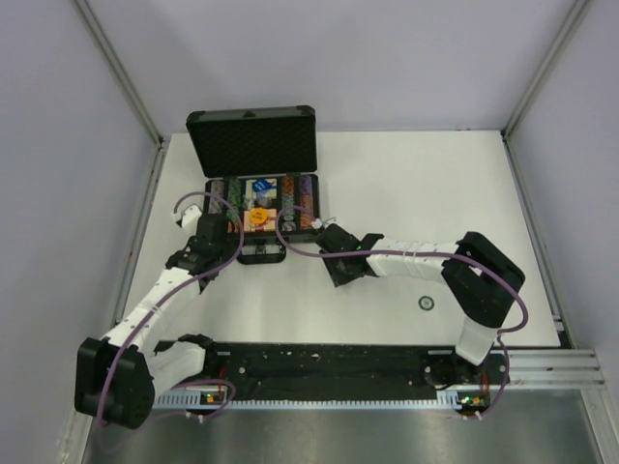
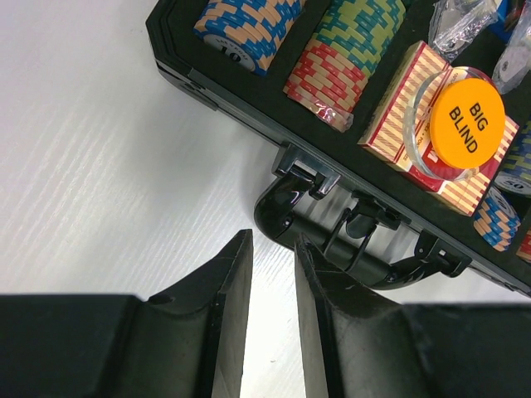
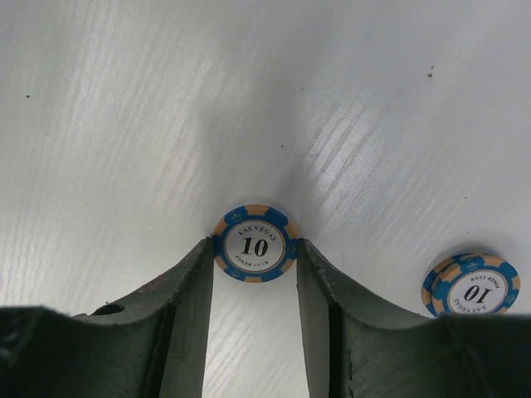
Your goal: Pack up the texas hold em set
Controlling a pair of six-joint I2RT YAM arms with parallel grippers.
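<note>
Your briefcase [image 1: 253, 141] lies open at the far left-centre of the table [image 1: 435, 193], with chip rows [image 2: 344, 50] and the orange Big Blind disc [image 2: 466, 123] inside. Your left gripper [image 2: 274, 242] hangs near its handle [image 2: 286, 220] — jaws slightly apart, empty. Right of the case, your right gripper [image 3: 255, 249] pinches a blue chip [image 3: 255, 245] flat on the table — a small blue stack [image 3: 471, 286] sits nearby.

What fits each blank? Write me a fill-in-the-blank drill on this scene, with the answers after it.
1. The orange disc reads BIG ____.
2. The chip between the right tool's fingers bears the number ____.
3. The case is ____, not shut.
4. The left tool, near the handle, holds ____.

Missing words: BLIND; 10; open; nothing.
</note>
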